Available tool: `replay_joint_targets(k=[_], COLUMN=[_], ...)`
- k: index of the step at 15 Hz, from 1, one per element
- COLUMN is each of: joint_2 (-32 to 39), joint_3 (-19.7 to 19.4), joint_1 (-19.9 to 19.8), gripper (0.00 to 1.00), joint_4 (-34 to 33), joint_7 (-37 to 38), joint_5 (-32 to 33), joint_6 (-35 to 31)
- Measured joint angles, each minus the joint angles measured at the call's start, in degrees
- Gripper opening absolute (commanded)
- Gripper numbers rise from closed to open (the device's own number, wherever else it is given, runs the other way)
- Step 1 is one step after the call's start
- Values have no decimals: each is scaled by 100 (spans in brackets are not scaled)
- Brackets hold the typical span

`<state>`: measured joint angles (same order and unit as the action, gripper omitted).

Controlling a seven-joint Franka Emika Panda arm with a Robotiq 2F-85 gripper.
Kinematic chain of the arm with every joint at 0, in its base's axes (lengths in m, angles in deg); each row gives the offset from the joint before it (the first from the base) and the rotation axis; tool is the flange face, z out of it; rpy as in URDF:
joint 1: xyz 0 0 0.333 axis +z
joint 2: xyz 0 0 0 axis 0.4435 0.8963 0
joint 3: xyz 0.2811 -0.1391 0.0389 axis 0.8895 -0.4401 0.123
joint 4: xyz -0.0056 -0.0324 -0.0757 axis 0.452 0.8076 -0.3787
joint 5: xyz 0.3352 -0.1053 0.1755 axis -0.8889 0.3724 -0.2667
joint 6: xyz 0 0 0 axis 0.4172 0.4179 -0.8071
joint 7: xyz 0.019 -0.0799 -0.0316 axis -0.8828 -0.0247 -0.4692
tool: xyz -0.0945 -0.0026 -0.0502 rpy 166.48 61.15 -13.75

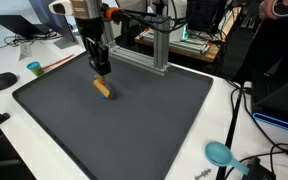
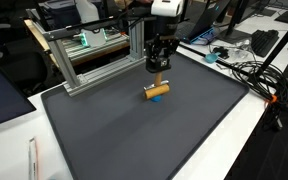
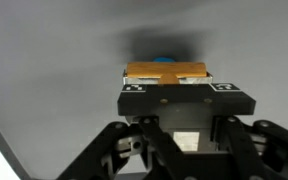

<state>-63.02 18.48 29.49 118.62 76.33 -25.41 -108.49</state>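
Black finger links of the gripper (image 3: 179, 86) filled the bottom of the wrist view. Its two pads (image 3: 134, 88) were drawn in narrow against the upright handle of a wooden block (image 3: 164, 72), which lay crosswise below them. A small blue piece (image 3: 164, 59) showed just past the block's far side, with a soft shadow on the grey surface around it.

In both exterior views the gripper (image 1: 102, 72) (image 2: 160, 72) pointed straight down over the dark mat (image 1: 164, 120) (image 2: 184, 130). The block (image 1: 103, 88) (image 2: 156, 92) sat tilted right under the fingertips, and the blue piece (image 2: 152, 98) was at its lower end. Whether that end touched the mat or hung just above it could not be told.

Block and gripper were over the half of the mat nearer the aluminium frame (image 1: 159, 45) (image 2: 84, 55), which ran along one edge of the mat. They were well in from the other three edges.

Off the mat, on the white bench (image 1: 44, 75), stood a teal cup (image 1: 34, 68) beyond one corner, with a black mouse (image 1: 2, 81) near it. A teal round tool (image 1: 219, 153) lay beyond the corner closest to an exterior camera. Cables (image 2: 249, 70) trailed past the edge opposite the frame's end.
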Motion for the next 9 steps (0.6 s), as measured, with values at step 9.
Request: replay_joint_targets(k=[9], joint_2=[81], joint_3=[0], joint_1=[-122], gripper=[23], joint_4=[-90], joint_7=[-293], joint_5=[-333], joint_6=[-4])
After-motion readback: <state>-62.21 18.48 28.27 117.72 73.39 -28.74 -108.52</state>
